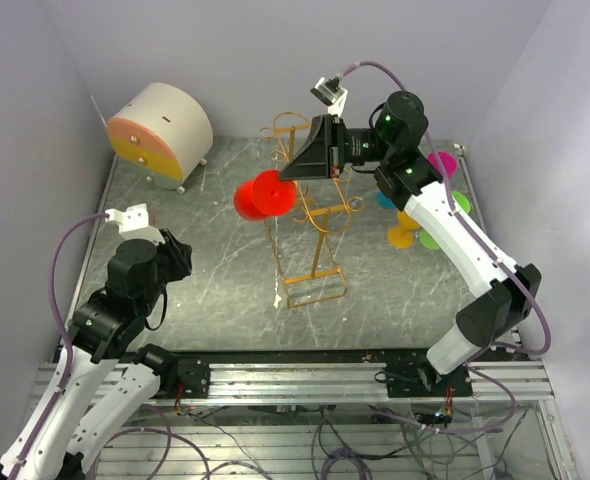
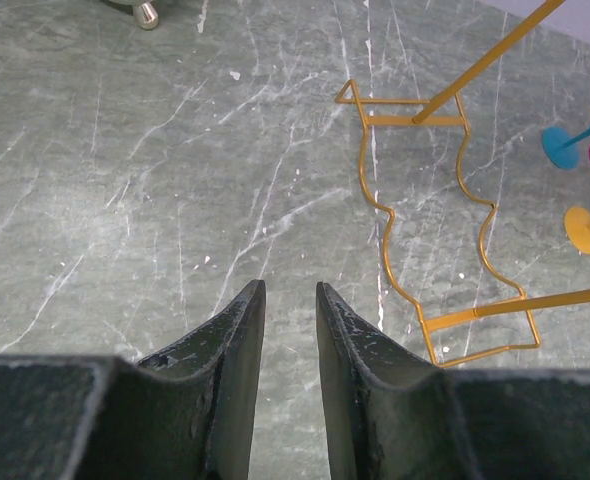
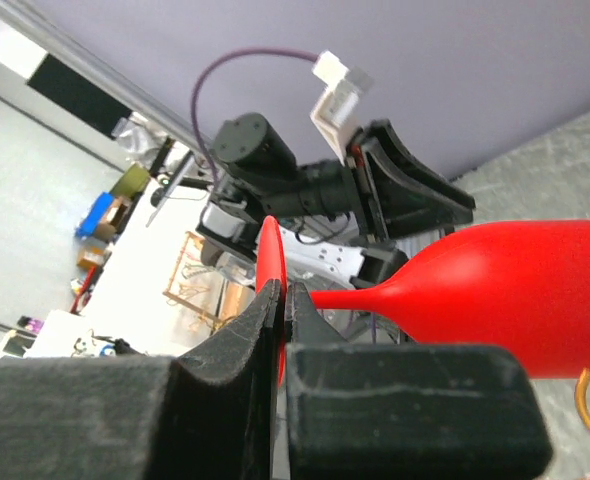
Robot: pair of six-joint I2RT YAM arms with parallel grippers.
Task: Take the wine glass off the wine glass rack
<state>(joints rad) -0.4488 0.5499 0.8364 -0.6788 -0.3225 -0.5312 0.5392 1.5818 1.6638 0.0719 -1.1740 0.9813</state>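
Beside the rack arms, we note the right claw pinching the glass by its foot, mid-placement; next, we judge, set it onto the rack; left claw half-spread, empty.

Left arm, white links with black joints: folded over its base at near left, elbow bent, wrist tipped downward. Left gripper, two black ridged fingers: jaws partly apart with a narrow gap, nothing between them, touching nothing. Right arm, same white-and-black build: stretched from its near-right base up toward the far middle, wrist turned so the tool points left, roughly level. Right gripper: black fingers pressed together on the thin round foot of a red plastic wine glass, foot edge-on between the pads, stem and bowl off to one side.
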